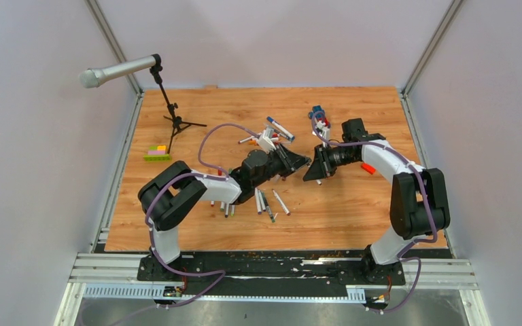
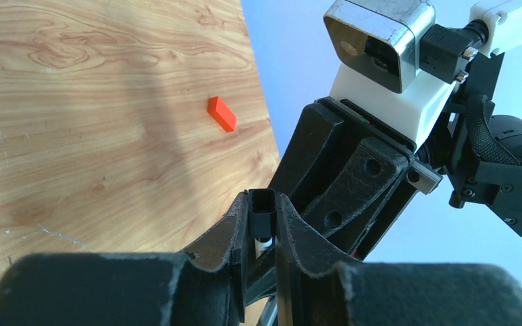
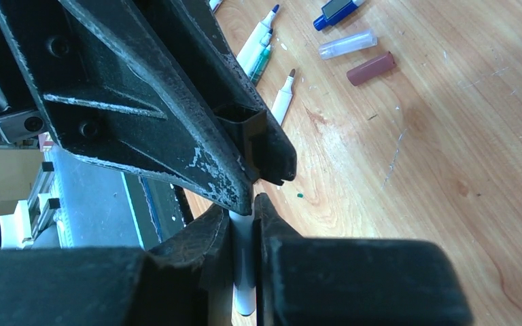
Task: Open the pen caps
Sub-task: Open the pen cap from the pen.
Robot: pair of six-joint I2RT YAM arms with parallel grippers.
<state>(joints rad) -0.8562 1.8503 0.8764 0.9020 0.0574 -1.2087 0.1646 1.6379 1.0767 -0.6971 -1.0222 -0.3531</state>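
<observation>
We list one pen (image 3: 243,285), centre frame above the surface (image 1: 353,210). Its white barrel is clenched by the right tool (image 3: 245,221), its black cap (image 2: 264,212) by the left tool (image 2: 265,200). Risk, we judge: an off-axis pull slips the cap free.

High view looking down, two close wrist views, sharing table (image 1: 353,217)

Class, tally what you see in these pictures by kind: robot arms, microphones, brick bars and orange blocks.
Robot arms: 2
Microphones: 1
Brick bars: 1
Orange blocks: 1
Total: 5
</observation>
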